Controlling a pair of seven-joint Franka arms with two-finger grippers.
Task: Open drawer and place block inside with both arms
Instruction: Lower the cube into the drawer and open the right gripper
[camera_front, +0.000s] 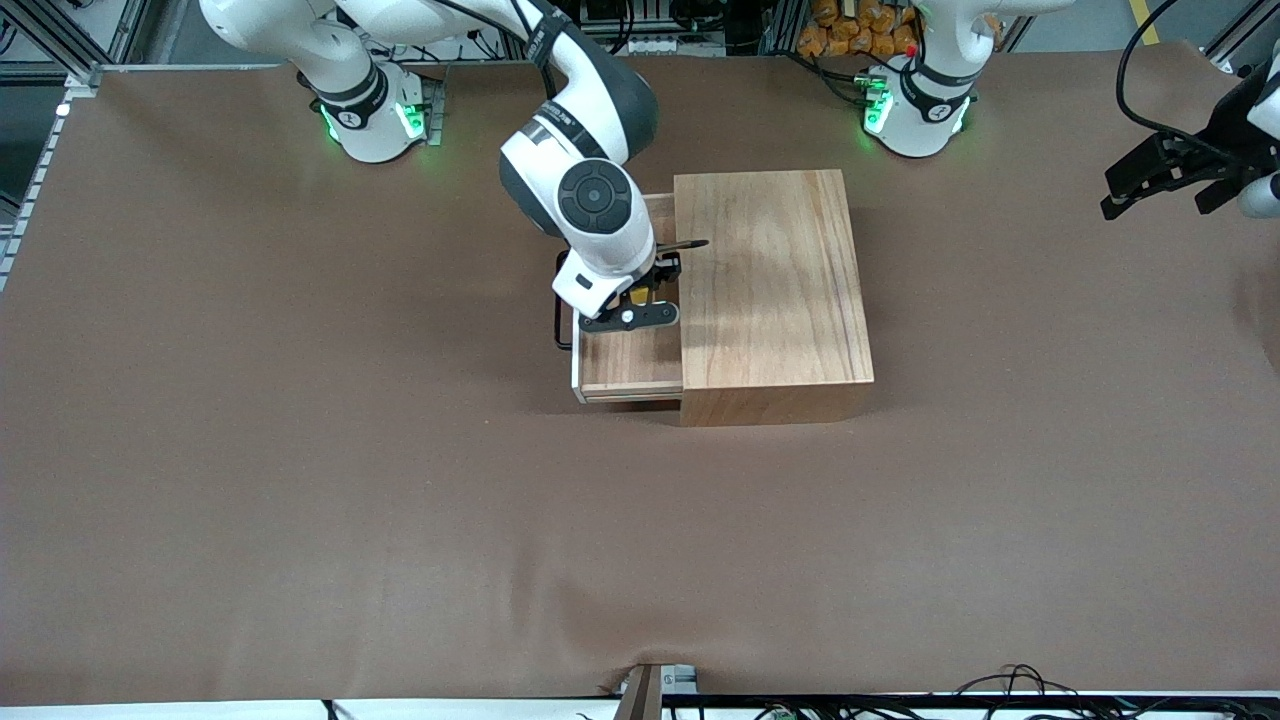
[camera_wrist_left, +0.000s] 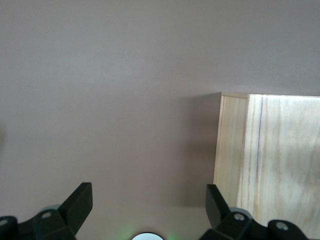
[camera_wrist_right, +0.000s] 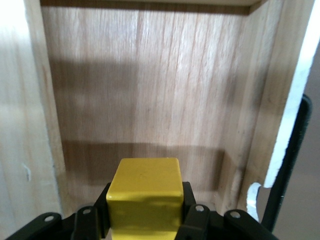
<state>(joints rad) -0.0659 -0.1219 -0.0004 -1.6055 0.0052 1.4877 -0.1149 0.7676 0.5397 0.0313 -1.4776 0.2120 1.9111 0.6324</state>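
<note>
The drawer (camera_front: 630, 362) stands pulled out of the wooden box (camera_front: 770, 280) toward the right arm's end of the table, with its thin black handle (camera_front: 560, 330) on the front panel. My right gripper (camera_front: 640, 302) hangs just over the drawer floor (camera_wrist_right: 150, 90), shut on the yellow block (camera_wrist_right: 145, 192), with a black finger (camera_wrist_right: 187, 200) pressed against each side. Only a sliver of the block (camera_front: 637, 295) shows in the front view. My left gripper (camera_front: 1108, 193) waits open over the table at the left arm's end, with nothing between its fingers (camera_wrist_left: 80, 200).
Brown table cover (camera_front: 300, 450) spreads all around the box. The left wrist view shows a corner of the box (camera_wrist_left: 280, 160) beside bare cover. The drawer handle (camera_wrist_right: 292, 165) runs close beside the right gripper. Cables hang near the left gripper.
</note>
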